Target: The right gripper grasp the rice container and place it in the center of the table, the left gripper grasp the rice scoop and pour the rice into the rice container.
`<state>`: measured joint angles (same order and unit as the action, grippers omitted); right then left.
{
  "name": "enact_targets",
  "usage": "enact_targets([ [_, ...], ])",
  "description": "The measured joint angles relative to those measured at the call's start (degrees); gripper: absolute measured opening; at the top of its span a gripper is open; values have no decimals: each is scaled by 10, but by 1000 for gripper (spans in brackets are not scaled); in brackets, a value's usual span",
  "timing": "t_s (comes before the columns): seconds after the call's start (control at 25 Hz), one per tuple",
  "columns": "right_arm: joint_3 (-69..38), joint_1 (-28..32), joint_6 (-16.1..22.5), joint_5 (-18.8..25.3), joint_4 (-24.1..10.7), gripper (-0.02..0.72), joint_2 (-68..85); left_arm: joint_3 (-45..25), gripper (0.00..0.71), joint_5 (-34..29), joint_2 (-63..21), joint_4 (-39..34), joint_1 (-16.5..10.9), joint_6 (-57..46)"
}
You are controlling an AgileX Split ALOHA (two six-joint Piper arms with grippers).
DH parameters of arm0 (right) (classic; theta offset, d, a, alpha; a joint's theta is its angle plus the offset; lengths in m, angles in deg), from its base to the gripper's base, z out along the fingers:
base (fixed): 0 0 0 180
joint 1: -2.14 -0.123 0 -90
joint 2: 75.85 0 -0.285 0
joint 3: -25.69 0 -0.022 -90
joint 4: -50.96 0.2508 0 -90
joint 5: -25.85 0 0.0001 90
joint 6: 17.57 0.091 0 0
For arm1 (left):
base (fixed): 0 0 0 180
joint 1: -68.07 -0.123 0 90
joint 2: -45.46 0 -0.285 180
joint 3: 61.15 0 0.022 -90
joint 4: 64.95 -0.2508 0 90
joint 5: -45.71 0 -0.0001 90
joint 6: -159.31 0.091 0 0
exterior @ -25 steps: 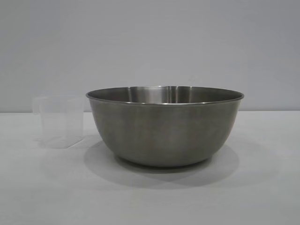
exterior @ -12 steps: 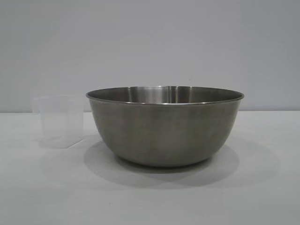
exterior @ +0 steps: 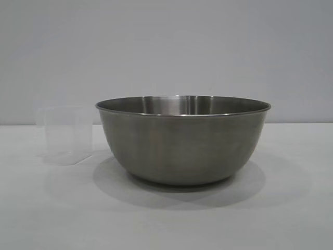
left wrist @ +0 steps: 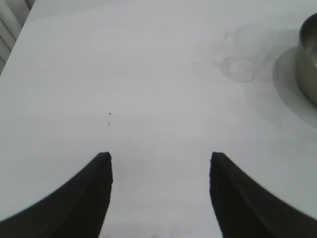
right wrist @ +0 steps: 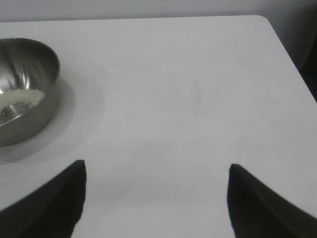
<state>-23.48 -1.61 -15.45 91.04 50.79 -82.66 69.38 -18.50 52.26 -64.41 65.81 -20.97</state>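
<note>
The right gripper (right wrist: 156,198) hangs over the white table (right wrist: 188,99) with its two black fingers (right wrist: 54,203) spread wide and nothing between them. Ahead of it and off to one side, well apart from the fingers, the steel bowl (right wrist: 37,106) stands upright on the table, cut off by the picture's edge. A small patch of off-white rice (right wrist: 20,97) lies inside it, on the bottom. The bowl throws a soft shadow on the table beside it.

Bare lab: white table (exterior: 291,219), blank wall (exterior: 166,47)
</note>
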Motion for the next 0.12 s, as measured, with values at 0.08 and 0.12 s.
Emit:
enact_targets([
  [0.08,0,0,0,0,0,550,0,0,363,0,0,0,0,0],
  [0.12,0,0,0,0,0,550,0,0,363,0,0,0,0,0],
])
